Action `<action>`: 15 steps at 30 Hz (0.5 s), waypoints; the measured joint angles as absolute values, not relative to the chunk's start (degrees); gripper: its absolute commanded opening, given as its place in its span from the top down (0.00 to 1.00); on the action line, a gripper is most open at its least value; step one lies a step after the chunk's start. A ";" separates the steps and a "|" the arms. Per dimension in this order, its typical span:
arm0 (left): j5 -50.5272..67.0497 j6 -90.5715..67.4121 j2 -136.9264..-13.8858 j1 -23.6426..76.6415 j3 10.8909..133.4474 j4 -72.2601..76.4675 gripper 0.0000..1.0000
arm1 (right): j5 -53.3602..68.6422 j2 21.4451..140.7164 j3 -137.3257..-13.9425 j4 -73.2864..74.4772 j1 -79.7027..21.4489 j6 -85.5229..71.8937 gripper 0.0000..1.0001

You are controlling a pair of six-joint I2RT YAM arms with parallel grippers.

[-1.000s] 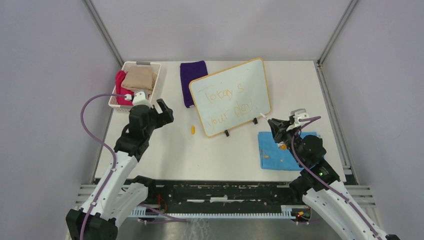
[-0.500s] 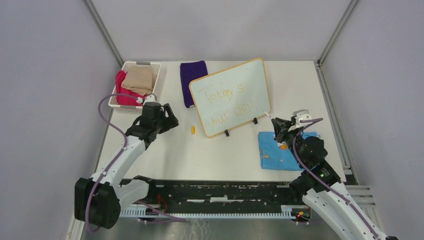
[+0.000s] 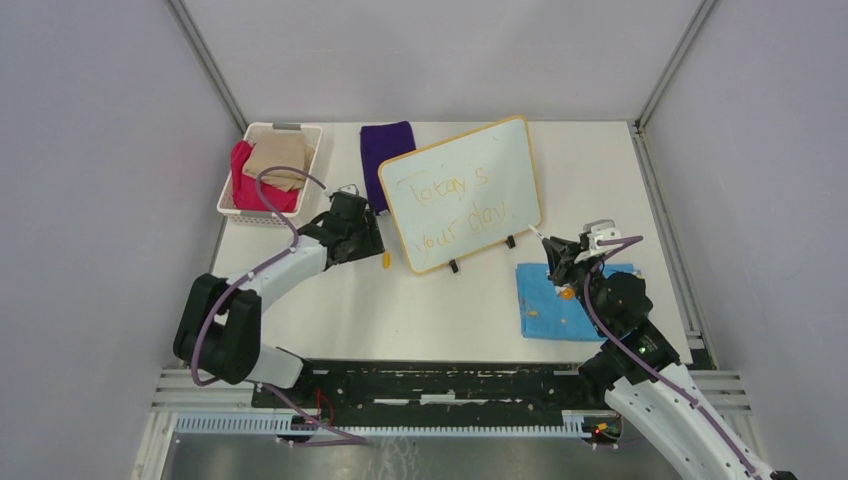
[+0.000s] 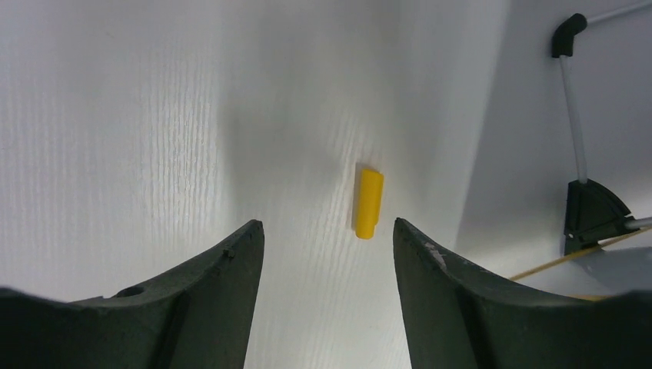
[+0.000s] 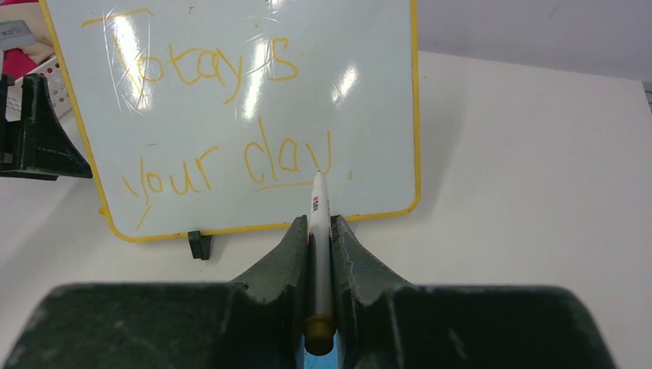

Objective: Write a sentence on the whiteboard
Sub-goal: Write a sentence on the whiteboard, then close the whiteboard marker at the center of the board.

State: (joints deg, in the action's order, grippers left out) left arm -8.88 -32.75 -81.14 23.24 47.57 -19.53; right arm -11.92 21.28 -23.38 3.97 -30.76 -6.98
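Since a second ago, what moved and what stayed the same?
The left tool swung from beside the basket toward the whiteboard and dropped low over the yellow cap, jaws open, not gripping it. The right tool kept its hold on the marker; the whiteboard, the sentence and the cap stayed put.

The whiteboard (image 5: 254,100) has a smooth, glossy face with bright spots of glare on it. The table (image 4: 115,115) is matt white with a fine ribbed grain. The small yellow cap (image 4: 368,202) looks like smooth plastic with a soft sheen. The left gripper (image 4: 327,234) has fingers (image 4: 207,292) of dark matt plastic, and the right gripper (image 5: 320,223) is made the same. The pen (image 5: 317,196) has a shiny white plastic barrel. The blue cloth (image 3: 545,305) is soft, matt fabric. The basket (image 3: 232,208) is white plastic lattice.
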 measured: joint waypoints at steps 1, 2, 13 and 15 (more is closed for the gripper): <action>-8.86 -32.73 -82.41 23.24 47.90 -19.20 0.34 | -11.92 21.28 -23.38 3.97 -30.76 -6.98 1.00; -8.82 -32.73 -83.29 23.24 48.01 -19.03 0.35 | -11.92 21.28 -23.38 3.97 -30.76 -6.98 1.00; -8.08 -32.69 -87.29 24.69 47.99 -14.39 0.42 | -11.90 21.23 -22.57 3.55 -30.76 -7.01 1.00; -8.49 -32.69 -88.64 25.41 48.01 -13.78 0.44 | -11.90 20.93 -22.48 3.53 -30.76 -7.01 1.00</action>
